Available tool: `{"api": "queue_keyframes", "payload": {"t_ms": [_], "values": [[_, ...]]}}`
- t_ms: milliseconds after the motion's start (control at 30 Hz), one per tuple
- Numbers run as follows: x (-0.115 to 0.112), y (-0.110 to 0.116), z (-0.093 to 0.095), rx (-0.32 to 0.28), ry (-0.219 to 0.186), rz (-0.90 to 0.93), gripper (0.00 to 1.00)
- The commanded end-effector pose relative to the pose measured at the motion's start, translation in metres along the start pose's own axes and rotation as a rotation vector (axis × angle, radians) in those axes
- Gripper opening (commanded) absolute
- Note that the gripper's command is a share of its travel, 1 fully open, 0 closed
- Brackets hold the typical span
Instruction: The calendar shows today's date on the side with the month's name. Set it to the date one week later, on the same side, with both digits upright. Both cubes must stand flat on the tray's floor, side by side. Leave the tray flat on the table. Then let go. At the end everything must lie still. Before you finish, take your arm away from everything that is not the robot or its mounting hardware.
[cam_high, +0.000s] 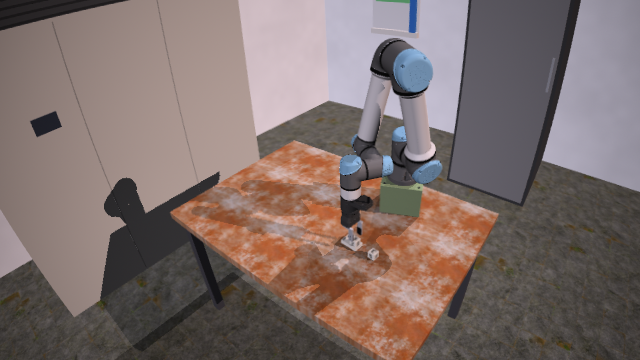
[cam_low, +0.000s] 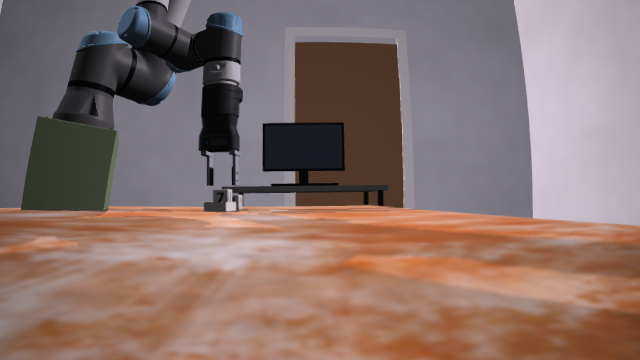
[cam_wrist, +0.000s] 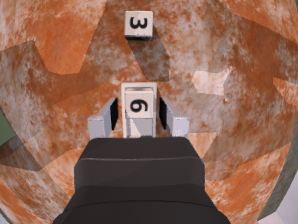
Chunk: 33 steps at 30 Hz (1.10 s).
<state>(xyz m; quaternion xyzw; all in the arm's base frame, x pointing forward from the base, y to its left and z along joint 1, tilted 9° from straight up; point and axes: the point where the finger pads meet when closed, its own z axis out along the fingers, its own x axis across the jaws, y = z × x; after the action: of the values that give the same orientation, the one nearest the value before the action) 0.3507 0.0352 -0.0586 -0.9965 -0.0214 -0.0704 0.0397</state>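
A small light-grey tray (cam_high: 347, 244) (cam_low: 212, 206) (cam_wrist: 140, 129) lies flat on the table. One white cube (cam_high: 354, 241) (cam_low: 220, 197) (cam_wrist: 139, 106) stands in it, with a 6 on top in the wrist view and a 7 on the side facing the exterior camera. A second white cube (cam_high: 372, 254) (cam_wrist: 139, 24) lies on the table outside the tray, with a 3 on top. My gripper (cam_high: 355, 233) (cam_low: 221, 183) (cam_wrist: 138, 107) is open and empty. It points straight down, its fingertips just above the cube in the tray, one on each side.
The arm's green base block (cam_high: 401, 198) (cam_low: 70, 164) stands behind the tray. The orange table (cam_high: 280, 200) (cam_low: 350, 280) reaches well beyond the tray on all sides. A grey cabinet (cam_high: 505, 95) and a beige cabinet (cam_high: 125, 125) stand off the table.
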Motion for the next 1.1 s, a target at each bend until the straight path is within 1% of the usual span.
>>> {"api": "queue_keyframes", "payload": {"t_ms": [0,433,667,1067], "values": [[0.000,0.000,0.000,0.000,0.001,0.000,0.90],[0.000,0.000,0.002,0.000,0.001,0.000,0.90],[0.000,0.000,0.008,0.000,0.001,0.000,0.90],[0.000,0.000,0.027,0.000,0.001,0.000,0.90]]}}
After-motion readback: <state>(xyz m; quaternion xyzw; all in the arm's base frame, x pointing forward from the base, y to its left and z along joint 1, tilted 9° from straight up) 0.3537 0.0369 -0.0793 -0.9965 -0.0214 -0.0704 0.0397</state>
